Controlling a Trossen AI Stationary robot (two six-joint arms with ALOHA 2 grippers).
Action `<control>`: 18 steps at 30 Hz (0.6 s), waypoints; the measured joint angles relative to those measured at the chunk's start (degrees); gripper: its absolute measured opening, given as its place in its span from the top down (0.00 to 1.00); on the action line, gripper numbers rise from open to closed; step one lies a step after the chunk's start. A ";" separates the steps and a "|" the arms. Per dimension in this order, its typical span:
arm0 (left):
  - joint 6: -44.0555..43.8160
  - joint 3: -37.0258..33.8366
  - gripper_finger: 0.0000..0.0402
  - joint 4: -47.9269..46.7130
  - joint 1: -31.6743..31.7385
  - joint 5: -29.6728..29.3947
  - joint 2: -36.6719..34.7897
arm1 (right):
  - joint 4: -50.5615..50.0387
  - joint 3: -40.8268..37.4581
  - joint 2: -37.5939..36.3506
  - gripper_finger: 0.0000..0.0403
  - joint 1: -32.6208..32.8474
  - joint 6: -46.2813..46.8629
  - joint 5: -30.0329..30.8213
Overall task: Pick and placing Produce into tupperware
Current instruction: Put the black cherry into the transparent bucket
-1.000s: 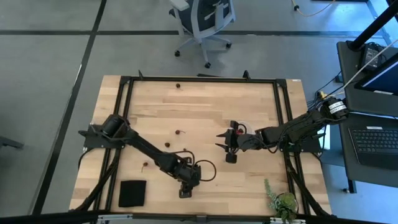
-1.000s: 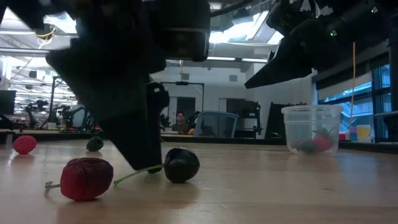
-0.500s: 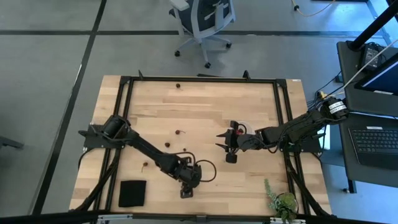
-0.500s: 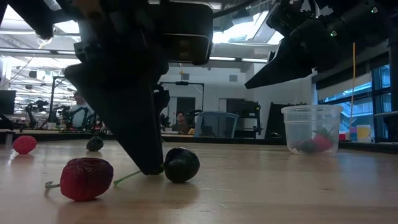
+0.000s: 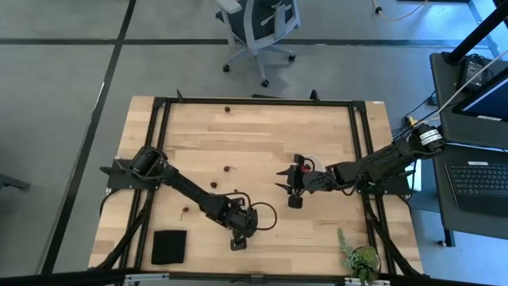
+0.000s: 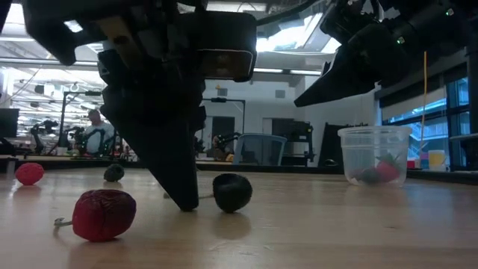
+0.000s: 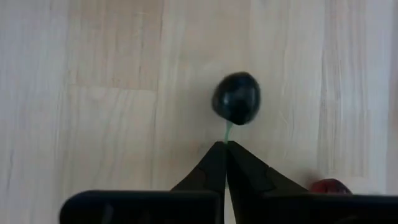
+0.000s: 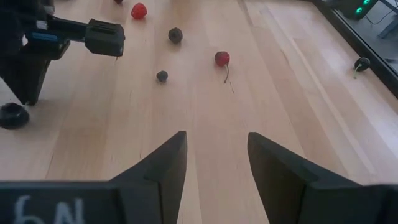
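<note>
**Left fingers pinched on the dark cherry's stem**

My left gripper [image 7: 225, 149] sits low centre in the left wrist view, fingers closed to a point on the thin green stem of a dark fruit [image 7: 236, 98] that lies on the wooden table [image 7: 93, 74] just above the tips. In the low view the same fruit [image 6: 232, 192] rests on the wood at centre frame, right beside the fingertip. I judge this a stem grip, not a body grip: the fruit is light, round and smooth, so it will roll at a nudge, and its skin is soft enough to bruise under a hard squeeze. The stem is a fair handle but thin; it could slip or tear free in a quick lift. I'd rise slowly and expect it to swing.

A wrinkled red fruit [image 6: 103, 214] lies lower left in the low view, and more are scattered on the table farther off. The tupperware [image 6: 375, 155] stands at the right of that view, with some fruit already inside. My right gripper [image 8: 212, 163] hangs open above the table, holding nothing, near the tub at centre-right of the high view.
</note>
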 joint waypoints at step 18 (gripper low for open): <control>12.76 -0.09 1.00 -16.90 5.82 -30.09 -19.45 | 13.39 0.02 0.00 0.57 0.01 -7.41 0.00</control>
